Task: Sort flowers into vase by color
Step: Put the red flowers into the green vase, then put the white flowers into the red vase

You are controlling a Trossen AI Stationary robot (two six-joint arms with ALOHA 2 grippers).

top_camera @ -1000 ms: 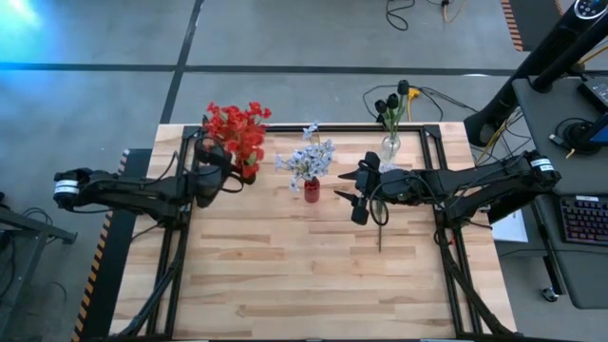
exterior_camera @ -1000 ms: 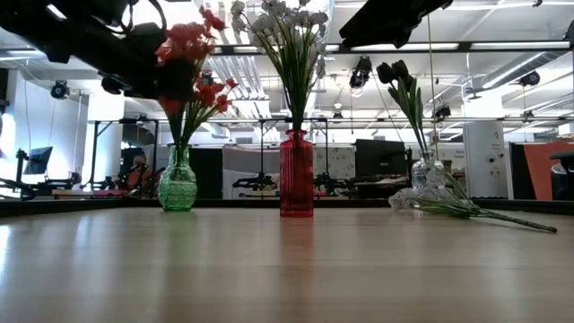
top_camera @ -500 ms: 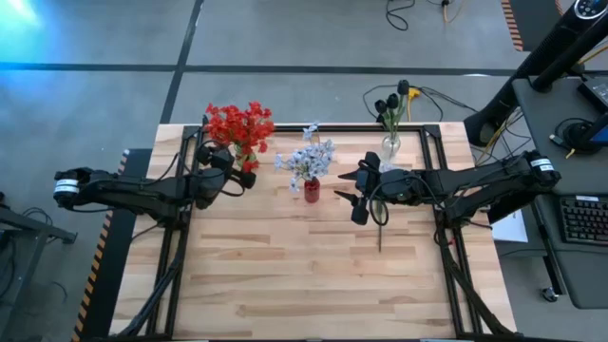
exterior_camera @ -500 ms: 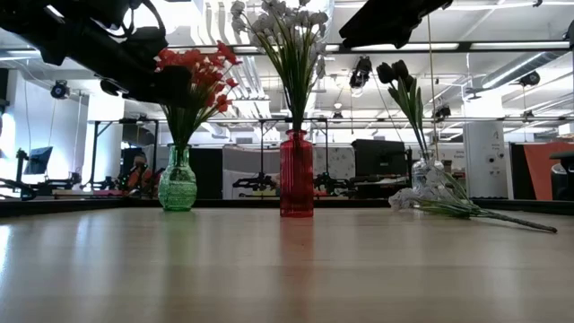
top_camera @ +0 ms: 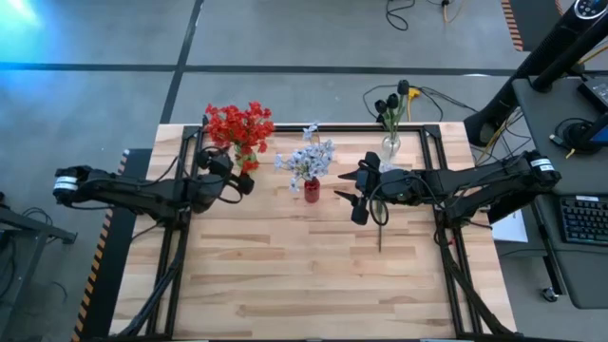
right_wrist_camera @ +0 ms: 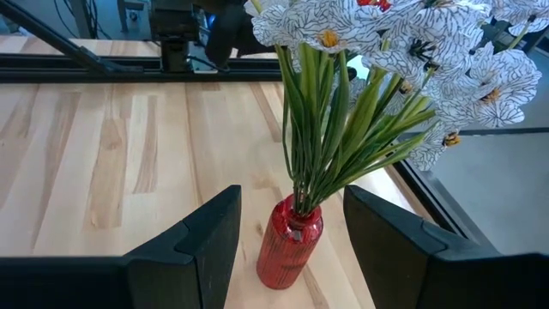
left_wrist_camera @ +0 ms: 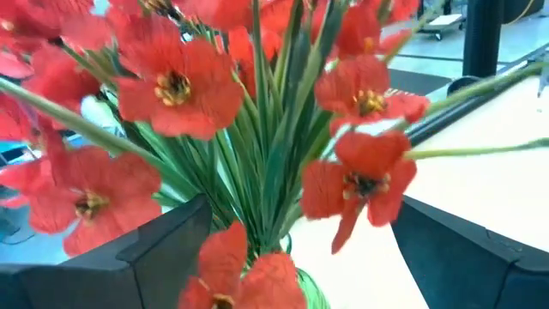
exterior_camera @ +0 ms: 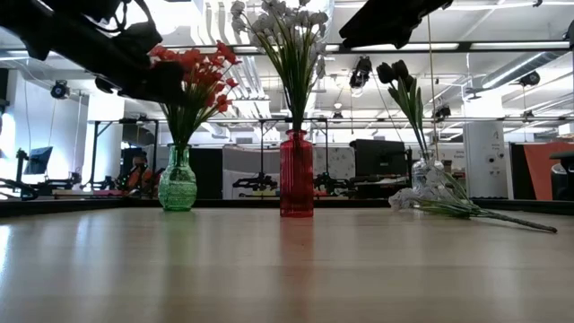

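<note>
Now both jaws hang open and empty: left gripper beside the red flowers, right gripper near the white flowers.

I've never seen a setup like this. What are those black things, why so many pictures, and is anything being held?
Those are two robot arms at a wooden table, each ending in two-fingered jaws. One camera looks down from above, one sits level with the tabletop, and one rides on each wrist. Three vases stand in a row: red flowers in a green vase, pale flowers in a red vase, dark buds in a clear vase. One stem lies on the table. The left gripper and right gripper are both open, holding nothing.
</note>
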